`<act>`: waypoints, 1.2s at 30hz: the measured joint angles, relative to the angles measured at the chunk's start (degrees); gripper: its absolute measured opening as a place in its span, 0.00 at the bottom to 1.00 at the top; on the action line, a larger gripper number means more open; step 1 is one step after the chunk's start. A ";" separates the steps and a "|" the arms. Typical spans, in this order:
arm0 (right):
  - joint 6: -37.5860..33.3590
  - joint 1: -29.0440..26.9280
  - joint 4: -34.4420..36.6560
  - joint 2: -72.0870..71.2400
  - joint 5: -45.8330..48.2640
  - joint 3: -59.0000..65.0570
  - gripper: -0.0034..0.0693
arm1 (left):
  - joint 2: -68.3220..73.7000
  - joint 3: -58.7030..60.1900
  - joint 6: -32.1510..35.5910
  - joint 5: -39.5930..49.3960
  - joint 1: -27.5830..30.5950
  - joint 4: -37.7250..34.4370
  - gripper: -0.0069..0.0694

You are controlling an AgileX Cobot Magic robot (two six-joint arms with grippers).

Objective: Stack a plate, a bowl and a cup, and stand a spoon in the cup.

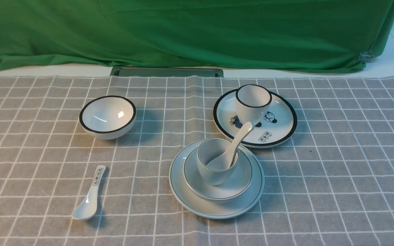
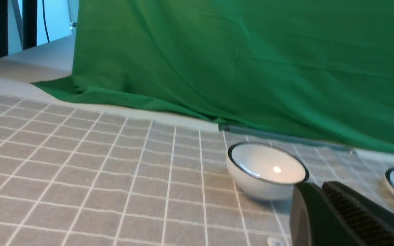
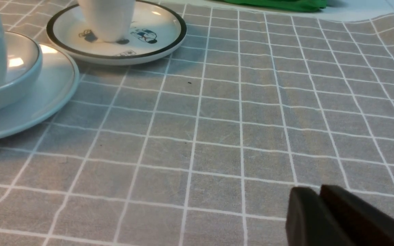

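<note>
Green cloth (image 1: 190, 34) is draped behind the checked surface (image 1: 337, 164), where two plates, two bowls, two cups and two spoons are being displayed; both claws, the left claw (image 2: 320, 205) and the right claw (image 3: 320, 208), are being held closed and empty.

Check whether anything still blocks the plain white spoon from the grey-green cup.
Nothing visible does: the plain white ceramic spoon already stands inside the small grey-green cup, atop the shallow bowl and large plate.

Grey checked tablecloth (image 1: 337, 164), plate (image 1: 251, 200), cartoon plate (image 1: 282, 128), black-rimmed bowl (image 1: 107, 117), printed spoon (image 1: 89, 198)
</note>
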 joint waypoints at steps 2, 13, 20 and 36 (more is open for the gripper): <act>0.00 0.00 0.00 0.00 0.00 0.00 0.18 | 0.00 0.00 2.80 3.70 0.00 -1.22 0.11; 0.00 0.00 0.00 0.00 -0.05 0.00 0.23 | 0.00 0.02 3.42 9.40 0.00 -0.40 0.11; 0.00 0.00 0.00 0.00 -0.05 0.00 0.24 | 0.00 0.02 3.48 9.40 0.00 -0.34 0.11; 0.00 0.00 0.00 0.00 -0.12 0.00 0.28 | 0.00 0.06 3.71 9.29 0.51 -0.34 0.11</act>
